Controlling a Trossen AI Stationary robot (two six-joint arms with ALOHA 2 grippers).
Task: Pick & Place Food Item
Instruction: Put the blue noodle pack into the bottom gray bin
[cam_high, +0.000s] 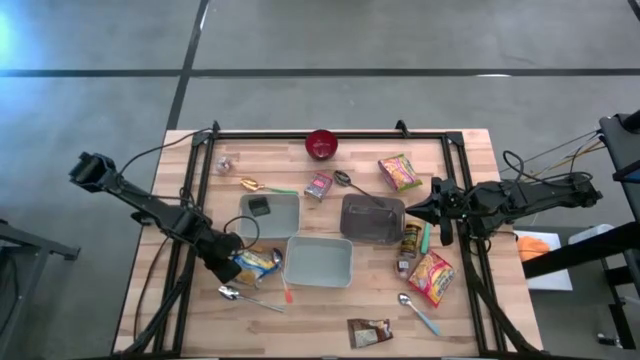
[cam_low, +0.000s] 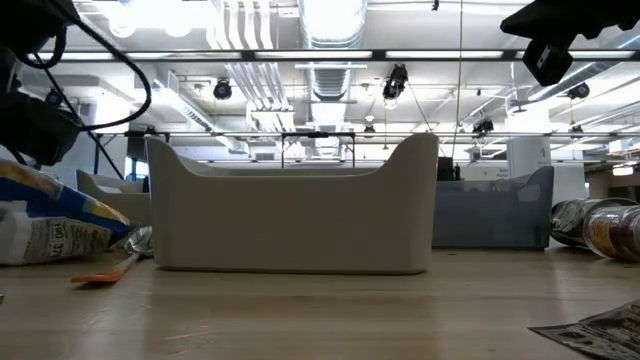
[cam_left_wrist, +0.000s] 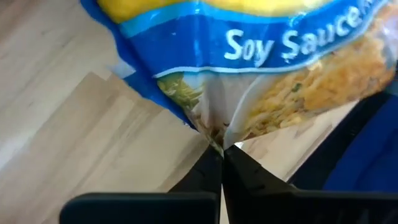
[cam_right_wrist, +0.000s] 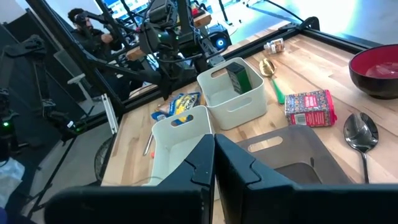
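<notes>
Because the left gripper (cam_left_wrist: 221, 163) has its fingers pinched tight on the edge of the soy sauce noodle packet (cam_high: 255, 264), near the tabletop's front-left part beside the empty grey bin (cam_high: 319, 262), a lift looks ready; the right gripper (cam_high: 437, 213) waits closed and empty by the right edge.

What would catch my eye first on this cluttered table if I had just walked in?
Probably the left gripper, shut on the edge of a blue and yellow soy sauce noodle packet at the table's front left, beside a pale grey plastic bin. Next, the round red bowl at the far edge stands out. The right gripper waits shut by the dark grey bin.
</notes>
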